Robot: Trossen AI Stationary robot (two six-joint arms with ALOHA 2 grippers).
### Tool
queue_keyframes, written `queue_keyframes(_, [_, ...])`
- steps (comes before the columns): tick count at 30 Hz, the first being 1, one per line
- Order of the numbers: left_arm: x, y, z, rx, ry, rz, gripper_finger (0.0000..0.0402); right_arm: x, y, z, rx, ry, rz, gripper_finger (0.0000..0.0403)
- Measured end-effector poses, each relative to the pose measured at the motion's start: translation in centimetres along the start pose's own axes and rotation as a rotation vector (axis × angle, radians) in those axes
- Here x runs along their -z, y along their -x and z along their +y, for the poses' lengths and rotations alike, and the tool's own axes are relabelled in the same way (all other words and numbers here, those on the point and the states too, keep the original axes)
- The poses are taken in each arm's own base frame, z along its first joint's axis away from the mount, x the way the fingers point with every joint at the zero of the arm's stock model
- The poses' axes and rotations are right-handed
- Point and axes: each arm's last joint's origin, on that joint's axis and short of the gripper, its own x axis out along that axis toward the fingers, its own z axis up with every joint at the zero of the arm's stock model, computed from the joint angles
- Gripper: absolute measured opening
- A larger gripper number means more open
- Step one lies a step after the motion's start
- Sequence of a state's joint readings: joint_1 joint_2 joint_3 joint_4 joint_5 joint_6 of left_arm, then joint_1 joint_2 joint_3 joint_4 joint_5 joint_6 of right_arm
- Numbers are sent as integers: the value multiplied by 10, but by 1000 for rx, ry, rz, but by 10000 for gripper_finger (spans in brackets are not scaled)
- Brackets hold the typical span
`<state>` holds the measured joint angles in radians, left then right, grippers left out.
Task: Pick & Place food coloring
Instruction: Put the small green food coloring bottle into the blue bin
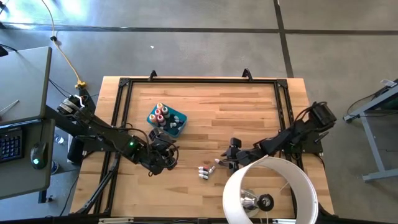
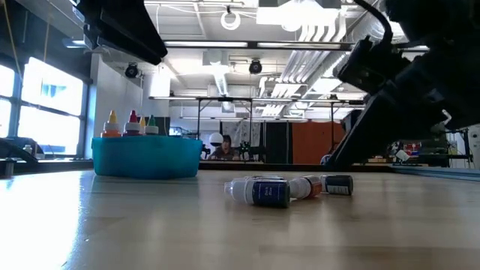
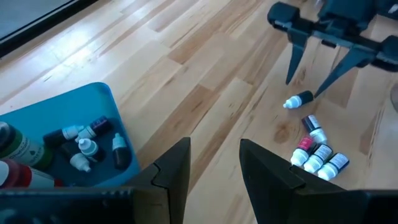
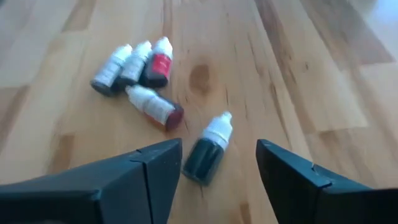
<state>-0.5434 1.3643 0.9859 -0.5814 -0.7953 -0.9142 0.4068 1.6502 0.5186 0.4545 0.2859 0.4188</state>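
Down near the front middle of the table (image 1: pixel 249 106), the right gripper (image 4: pixel 217 165) hangs with its fingers spread apart, empty, over a dark bottle (image 4: pixel 208 151) lying on its side between them. Four more small bottles (image 4: pixel 134 71) lie in a loose cluster just beyond it. To the left, the left gripper (image 3: pixel 214 165) hovers beside the teal bin (image 1: pixel 166 119), fingers partly apart and holding nothing. More bottles (image 1: pixel 161 114) stand and lie in the bin.
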Motion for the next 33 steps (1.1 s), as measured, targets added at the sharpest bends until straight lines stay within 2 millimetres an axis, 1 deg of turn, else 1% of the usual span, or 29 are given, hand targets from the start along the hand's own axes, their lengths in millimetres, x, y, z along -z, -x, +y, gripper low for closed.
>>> queue_keyframes(8, [0, 0, 0, 2, 3, -2, 135, 14, -15, -2, 15, -39, 33, 197])
queue_keyframes(12, [0, 0, 0, 2, 3, -2, 135, 18, -19, -3, 36, -13, 41, 185])
queue_keyframes(14, [0, 0, 0, 2, 2, -2, 135, 18, -20, -4, 41, 24, 43, 167])
queue_keyframes(16, [0, 0, 0, 2, 2, -2, 135, 17, -20, -6, 36, 42, 49, 141])
queue_keyframes(20, [0, 0, -1, 11, 2, 9, 135, 14, -23, -14, -25, 33, 74, 83])
queue_keyframes(22, [0, 0, -1, 17, 2, 17, 135, 10, -24, -18, -52, 22, 57, 64])
queue_keyframes(25, [0, 0, -1, 17, 2, 17, 135, 1, -28, -26, -80, 67, -6, 64])
queue_keyframes(27, [0, 0, -1, 15, -10, 15, 135, -13, -31, -33, -73, 108, -82, 64])
queue_keyframes(29, [0, 0, -1, 14, -20, 13, 135, -39, -35, -41, -21, 131, -192, 72])
queue_keyframes(31, [0, 0, -1, 14, -23, 13, 135, -63, -39, -50, 87, 170, -263, 81])
queue_keyframes(33, [0, 0, -1, 14, -24, 13, 135, -88, -42, -60, 193, 238, -310, 81])
